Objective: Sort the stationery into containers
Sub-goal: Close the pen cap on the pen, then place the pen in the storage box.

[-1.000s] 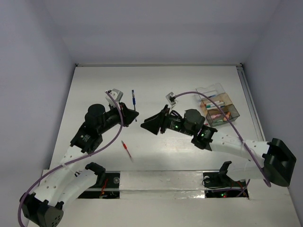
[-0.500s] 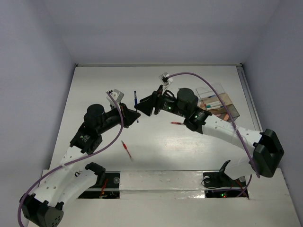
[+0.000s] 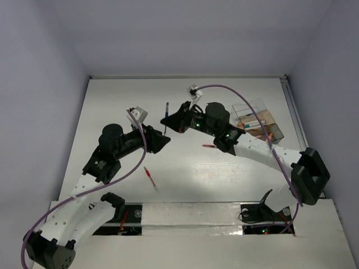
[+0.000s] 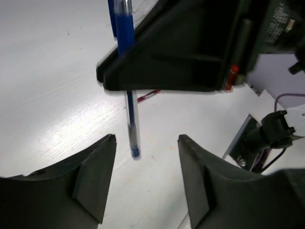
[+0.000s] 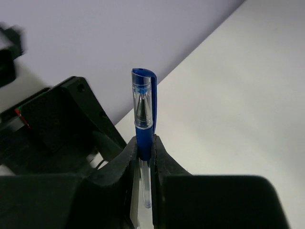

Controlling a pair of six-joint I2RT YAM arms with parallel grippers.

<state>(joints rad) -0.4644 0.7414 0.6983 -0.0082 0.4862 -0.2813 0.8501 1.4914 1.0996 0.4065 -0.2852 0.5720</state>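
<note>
Two red pens lie loose; right gripper pinches one blue pen, left gripper spread.

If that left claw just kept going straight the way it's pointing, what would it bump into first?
Probably the blue pen clamped in the right gripper, hanging just ahead of the open left gripper; depth is hard to judge.

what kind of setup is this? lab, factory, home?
Probably a lab robot cell: white table boxed in by plain pale walls, left arm and right arm bolted at its near edge, only small props, like the blue pen in the right gripper and a clear organiser box.
</note>
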